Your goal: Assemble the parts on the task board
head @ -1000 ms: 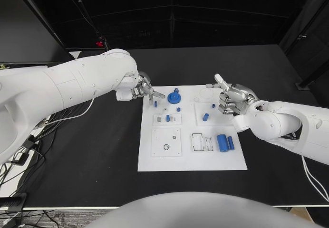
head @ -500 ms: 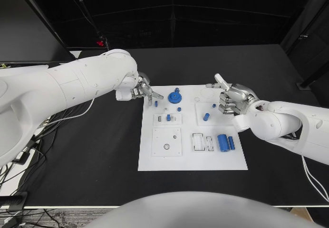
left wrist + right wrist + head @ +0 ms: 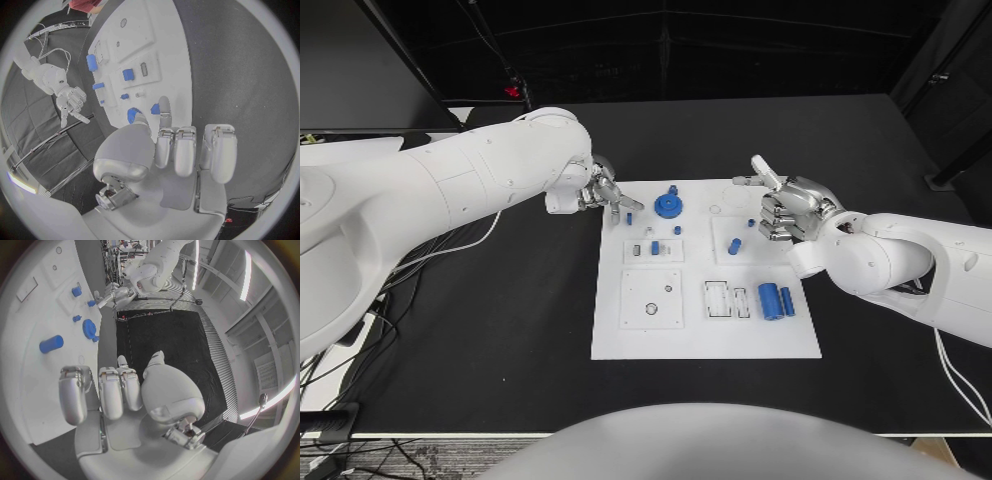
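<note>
Left hand [image 3: 599, 190] sits at the far left corner of the white rectangular task board [image 3: 704, 340], fingers pointed down at a small blue peg [image 3: 629, 217] by the board's edge. Left wrist view shows a fingertip right at a blue piece, but I can't tell whether it's pinched or just touched. Right hand [image 3: 788, 210] hovers at the board's far right edge, fingers curled in, nothing in them.

Parts on the board: blue toothed gear [image 3: 669, 207] at the far end, a couple of small blue pegs [image 3: 655, 247] mid-board, a short blue peg [image 3: 734, 244] near the right hand, large blue cylinder [image 3: 769, 298] and a thinner one just beside it on the near right.

Handling guess: small hard plastic, very light, smooth, so likely to roll or skid if nudged. Pegs want a fingertip pinch across the barrel. Gear is best taken by the raised hub or across the rim. Not fragile, but easy to flick off the board onto the black table [image 3: 488, 330].
</note>
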Motion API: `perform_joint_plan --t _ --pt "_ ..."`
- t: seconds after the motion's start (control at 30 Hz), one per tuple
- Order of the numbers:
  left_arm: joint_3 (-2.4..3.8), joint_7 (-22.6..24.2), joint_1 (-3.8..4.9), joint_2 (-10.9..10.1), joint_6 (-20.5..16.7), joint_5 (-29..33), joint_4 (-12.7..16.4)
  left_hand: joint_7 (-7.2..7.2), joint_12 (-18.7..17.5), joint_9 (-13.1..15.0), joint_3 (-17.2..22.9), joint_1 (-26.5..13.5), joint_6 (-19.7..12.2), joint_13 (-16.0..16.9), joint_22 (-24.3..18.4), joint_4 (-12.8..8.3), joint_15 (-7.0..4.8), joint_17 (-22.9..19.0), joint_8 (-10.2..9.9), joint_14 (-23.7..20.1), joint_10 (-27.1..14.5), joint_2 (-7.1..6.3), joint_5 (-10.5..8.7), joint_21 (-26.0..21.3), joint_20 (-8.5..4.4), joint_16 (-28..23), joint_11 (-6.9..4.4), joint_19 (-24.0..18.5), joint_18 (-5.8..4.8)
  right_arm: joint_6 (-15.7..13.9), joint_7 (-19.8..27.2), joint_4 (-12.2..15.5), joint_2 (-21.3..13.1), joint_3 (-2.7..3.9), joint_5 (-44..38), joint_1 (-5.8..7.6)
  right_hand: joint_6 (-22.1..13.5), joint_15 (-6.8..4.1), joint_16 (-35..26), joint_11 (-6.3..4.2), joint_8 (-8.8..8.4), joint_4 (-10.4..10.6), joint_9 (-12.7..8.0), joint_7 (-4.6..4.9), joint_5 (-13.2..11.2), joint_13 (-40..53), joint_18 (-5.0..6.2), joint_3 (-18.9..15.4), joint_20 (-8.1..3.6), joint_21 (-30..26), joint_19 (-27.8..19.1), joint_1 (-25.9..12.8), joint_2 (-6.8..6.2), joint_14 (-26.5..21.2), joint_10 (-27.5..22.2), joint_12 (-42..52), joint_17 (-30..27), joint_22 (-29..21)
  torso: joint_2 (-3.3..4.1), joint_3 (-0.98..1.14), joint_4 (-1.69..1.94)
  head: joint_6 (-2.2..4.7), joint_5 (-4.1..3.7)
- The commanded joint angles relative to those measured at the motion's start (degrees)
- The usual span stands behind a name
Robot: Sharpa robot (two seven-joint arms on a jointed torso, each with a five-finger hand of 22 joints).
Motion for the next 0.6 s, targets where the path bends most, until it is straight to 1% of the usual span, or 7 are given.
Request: perform_joint_plan --t 0.03,0.27,0.43,0.6 --pt "0.04 -0.08 -0.03 0.21 0.39 -1.18 -0.24 0.20 0.20 -0.09 -0.40 0.11 0.11 15.10 14.50 0.02 -0.33 15.10 -0.45 5.92 6.19 0.68 -0.22 -0.37 -0.27 0.05 -0.26 4.52 0.08 0.44 0.25 0.04 0.15 0.02 0.01 0.08 -0.21 0.29 0.14 0.17 0.32 0.01 0.09 -0.04 -0.19 15.05 0.56 -0.23 0.15 -0.42 2.76 -0.05 0.39 6.26 6.06 0.14 15.10 13.79 -0.03 -0.02 -0.02 0.01 -0.05" --pt "0.05 0.50 -0.16 0.60 -0.03 -2.00 -1.00 0.21 0.20 -0.10 -0.41 0.11 0.08 15.10 14.51 0.01 -0.32 15.10 -0.52 5.92 6.19 0.74 -0.21 -0.36 -0.27 0.05 -0.25 4.54 0.08 0.41 0.24 0.02 0.32 0.02 0.01 0.08 -0.21 0.29 0.14 0.17 0.32 0.01 0.09 -0.04 -0.19 15.05 0.56 -0.23 0.15 -0.43 2.75 -0.05 0.39 6.26 6.06 0.14 15.10 13.79 0.02 -0.05 -0.13 0.08 -0.05" --pt "0.05 0.75 -0.34 1.06 0.01 -2.15 -1.75 0.23 0.20 -0.11 -0.42 0.14 0.05 15.10 14.53 -0.01 -0.31 15.10 -0.62 5.92 6.19 0.87 -0.20 -0.32 -0.27 0.05 -0.23 4.59 0.06 0.40 0.23 -0.01 0.41 0.02 0.01 0.08 -0.23 0.29 0.14 0.18 0.36 0.00 0.08 -0.02 -0.17 15.05 0.59 -0.24 0.15 -0.48 2.68 -0.04 0.38 6.26 6.06 0.14 15.10 13.76 0.01 0.01 0.02 0.02 -0.15" --pt "0.05 1.87 -0.55 1.46 -0.34 -2.20 -2.17 0.27 0.20 -0.12 -0.59 -0.01 0.04 15.10 14.51 0.03 -0.29 15.10 -0.80 5.92 6.19 0.98 -0.33 -0.35 -0.26 0.05 -0.19 4.54 0.08 0.40 0.19 -0.06 0.49 0.02 0.01 0.08 -0.23 0.29 0.14 0.18 0.36 0.00 0.08 -0.02 -0.17 15.05 0.59 -0.24 0.15 -0.48 2.68 -0.04 0.38 6.26 6.06 0.14 15.10 13.76 0.04 0.04 0.06 -0.05 -0.14"
